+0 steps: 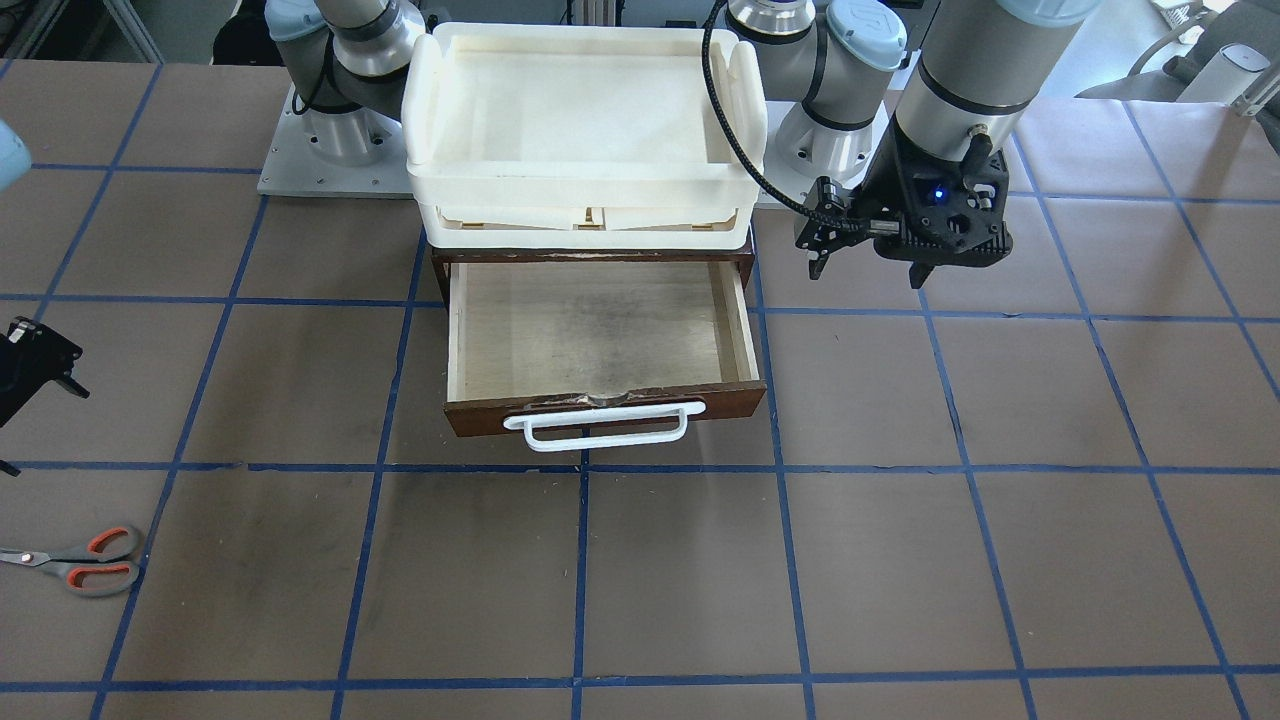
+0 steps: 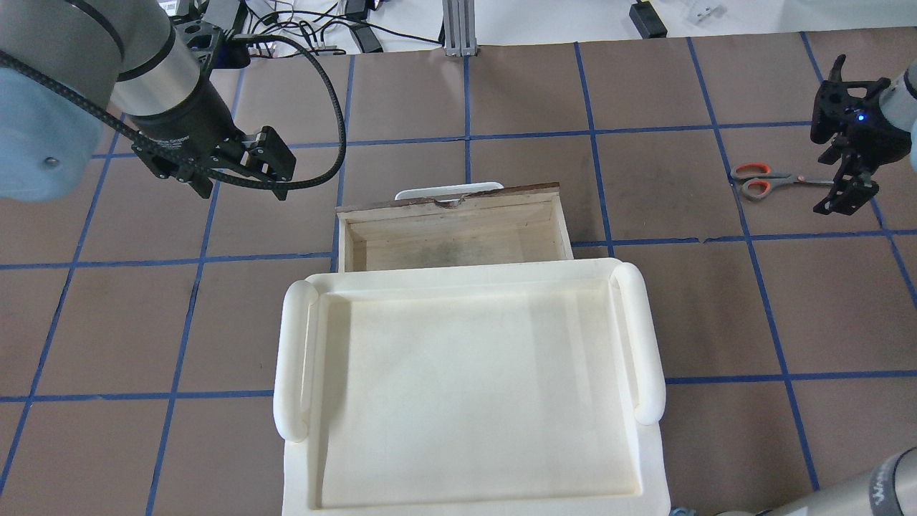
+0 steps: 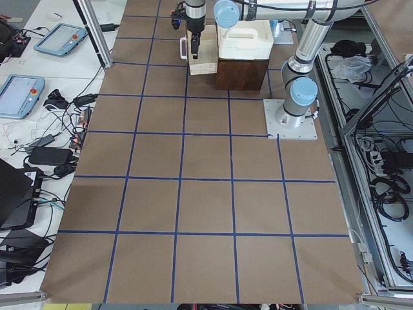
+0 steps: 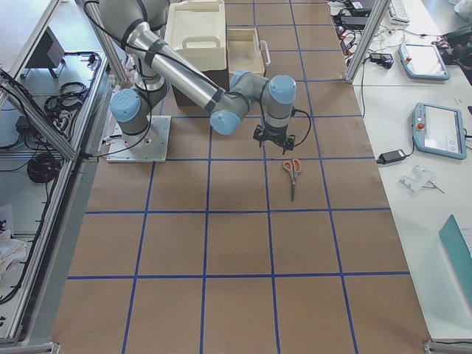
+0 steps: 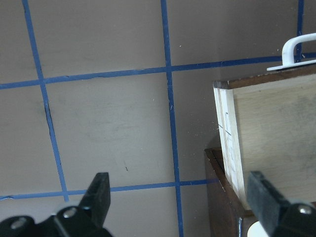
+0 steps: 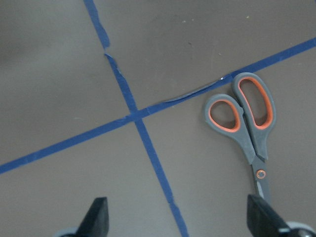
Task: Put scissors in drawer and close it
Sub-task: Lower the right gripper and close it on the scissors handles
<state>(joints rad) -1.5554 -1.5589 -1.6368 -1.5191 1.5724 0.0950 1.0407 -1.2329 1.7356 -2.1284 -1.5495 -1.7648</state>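
In the left wrist view the left gripper (image 5: 180, 197) has its fingers spread wide with nothing between them. The open drawer (image 5: 266, 123) lies just ahead of the finger on the view's right, and its white handle (image 5: 297, 48) is farther ahead. In the right wrist view the right gripper (image 6: 178, 217) is also spread wide and empty. The scissors (image 6: 247, 118) lie flat on the table (image 6: 64, 64), blades together, with the handles away from the gripper and the blades running back toward the finger on the view's right. The overhead view puts the scissors just beside the right gripper and well apart from the drawer, with the left gripper near the drawer's side and the cream trays (image 2: 466, 394) behind the drawer. The front-facing view shows the drawer pulled out, with the left gripper hanging beside it.
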